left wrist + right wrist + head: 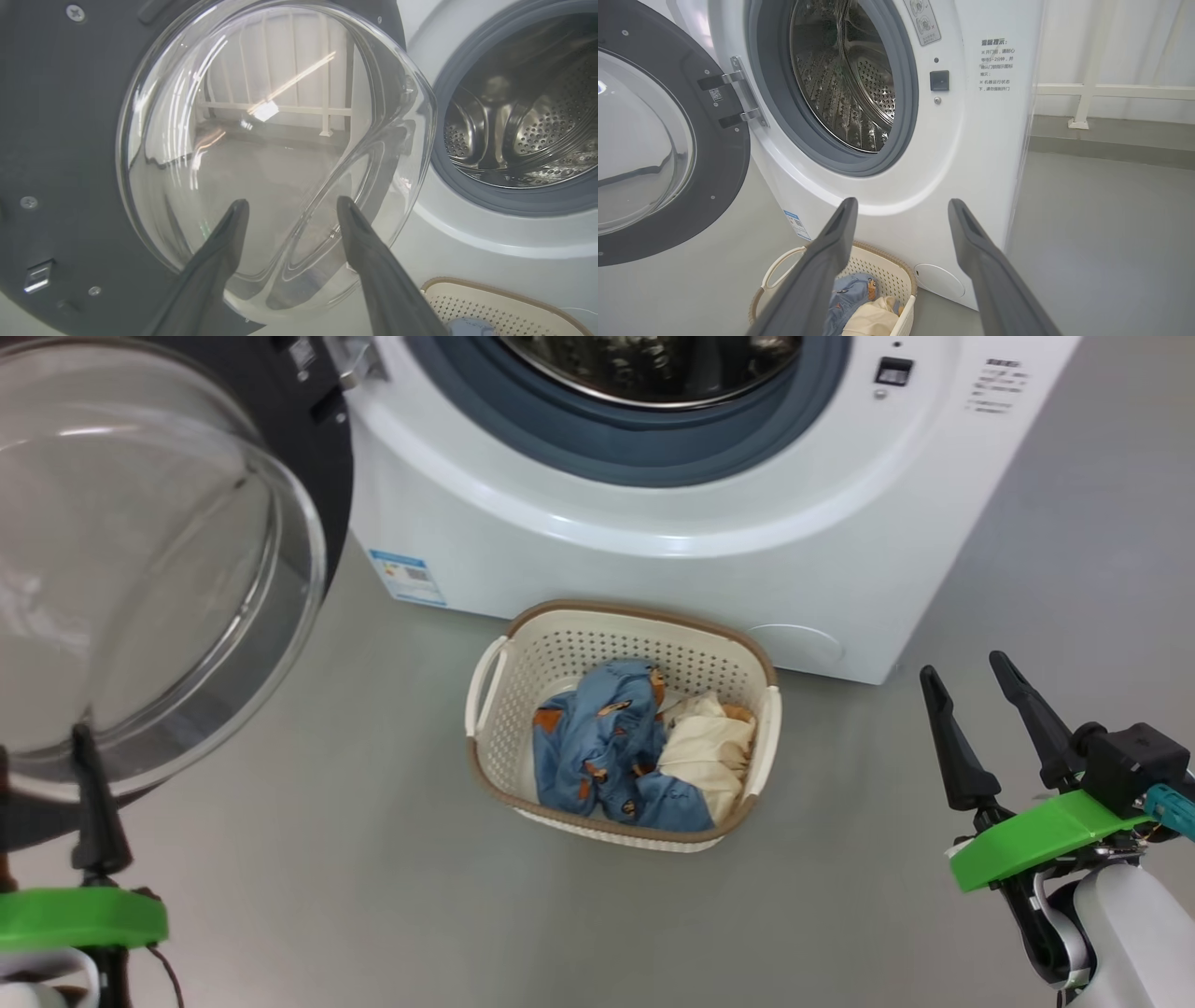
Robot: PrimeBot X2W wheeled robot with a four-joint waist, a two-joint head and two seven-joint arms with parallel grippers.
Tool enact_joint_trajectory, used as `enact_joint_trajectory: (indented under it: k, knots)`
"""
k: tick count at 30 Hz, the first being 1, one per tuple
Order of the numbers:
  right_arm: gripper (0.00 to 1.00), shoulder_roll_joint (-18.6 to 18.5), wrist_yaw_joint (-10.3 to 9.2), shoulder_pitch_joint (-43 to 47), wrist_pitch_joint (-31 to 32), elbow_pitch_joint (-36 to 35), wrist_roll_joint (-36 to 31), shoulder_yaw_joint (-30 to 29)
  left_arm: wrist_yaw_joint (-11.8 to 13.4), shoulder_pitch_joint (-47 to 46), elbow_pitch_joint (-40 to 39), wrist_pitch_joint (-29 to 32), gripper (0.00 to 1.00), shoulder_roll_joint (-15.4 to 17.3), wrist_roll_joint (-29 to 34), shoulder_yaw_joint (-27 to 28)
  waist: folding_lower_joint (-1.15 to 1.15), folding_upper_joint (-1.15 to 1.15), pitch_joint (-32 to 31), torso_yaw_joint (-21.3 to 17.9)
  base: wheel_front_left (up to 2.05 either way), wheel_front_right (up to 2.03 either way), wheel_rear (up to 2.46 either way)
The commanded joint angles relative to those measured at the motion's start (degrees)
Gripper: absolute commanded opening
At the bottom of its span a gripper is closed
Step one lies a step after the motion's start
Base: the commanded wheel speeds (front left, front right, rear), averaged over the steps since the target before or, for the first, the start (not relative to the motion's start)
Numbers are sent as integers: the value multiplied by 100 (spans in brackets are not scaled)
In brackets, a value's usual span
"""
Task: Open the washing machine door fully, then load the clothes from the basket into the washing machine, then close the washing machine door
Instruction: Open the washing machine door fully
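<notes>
The washing machine door [313, 448] hangs open on the left of the white washing machine [653, 569], its clear glass bowl [261, 154] bulging toward me. My left gripper [289, 205] is open just in front of that glass, holding nothing; one of its fingers [93, 812] shows at the lower left of the head view. The steel drum [845, 79] is bare inside. On the floor before the machine stands the basket [644, 613], holding the clothes: a blue printed piece [597, 747] and a cream piece [709, 747]. My right gripper [963, 667] hovers open to the basket's right.
Grey floor [355, 859] surrounds the basket. A blue label [406, 577] sits low on the machine's front. To the machine's right in the right wrist view runs a pale wall with a white rail [1111, 91].
</notes>
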Motion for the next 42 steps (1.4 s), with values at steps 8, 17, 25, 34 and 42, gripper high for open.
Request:
enact_joint_trajectory:
  k: [8,17,25,34,42]
  knots:
    - [100,97,32,207,-70,-184,28,-32,5,303,-444,-36,100,228,-350,-432,1,0,-164,-532,0,0,0]
    - [100,209,32,326,-70,-216,24,-67,5,518,-531,-36,100,305,-541,-830,1,0,-276,-1073,0,0,0]
    - [100,258,32,367,-70,-230,24,-88,5,628,-586,-36,100,382,-741,-1043,1,0,-297,-1476,0,0,0]
    - [100,342,32,428,-70,-246,27,-124,5,765,-674,-36,100,482,-831,-1171,1,0,-340,-1882,0,0,0]
    - [100,377,32,500,-70,-247,20,-147,5,911,-735,-36,100,515,-872,-1190,1,0,-421,-2117,0,0,0]
